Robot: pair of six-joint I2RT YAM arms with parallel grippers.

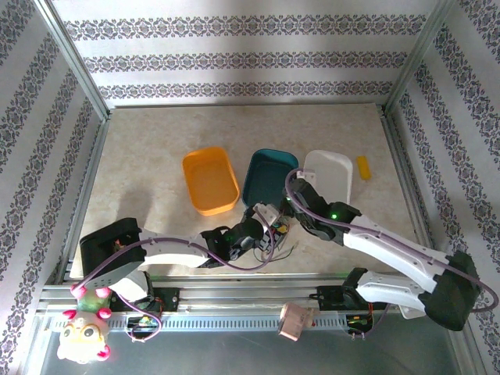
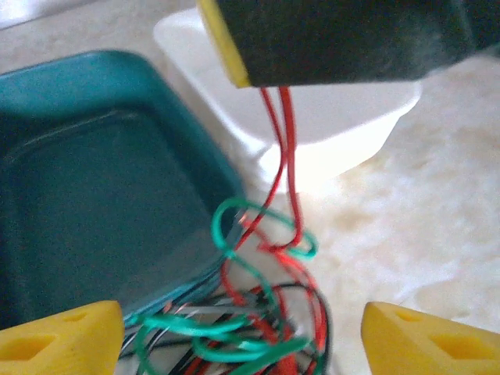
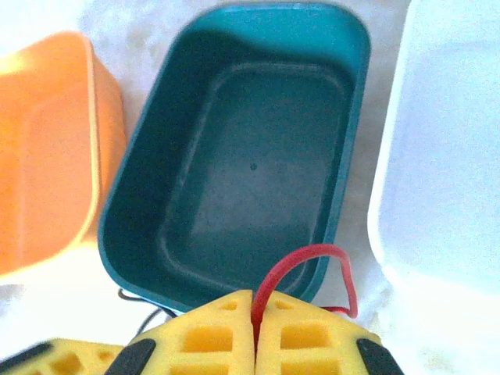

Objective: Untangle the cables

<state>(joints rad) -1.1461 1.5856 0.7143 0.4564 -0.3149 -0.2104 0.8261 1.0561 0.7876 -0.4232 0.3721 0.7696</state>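
Right gripper (image 3: 254, 316): jaws pressed together on a loop of red cable (image 3: 303, 258), which hangs slack down to the heap. Left gripper (image 2: 242, 337): fingers wide apart, straddling the cables (image 2: 195, 324), holding nothing. The red, green and black tangle lies on the tabletop (image 2: 445, 234) against the near rim of the teal tray (image 2: 94, 195). The red strand passes through a green loop. Judgement: close the left gripper on the heap as an anchor, then draw the right one away slowly, or the whole knot lifts.

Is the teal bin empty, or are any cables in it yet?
Empty. The teal bin has a bare floor; the cables lie tangled outside its rim.
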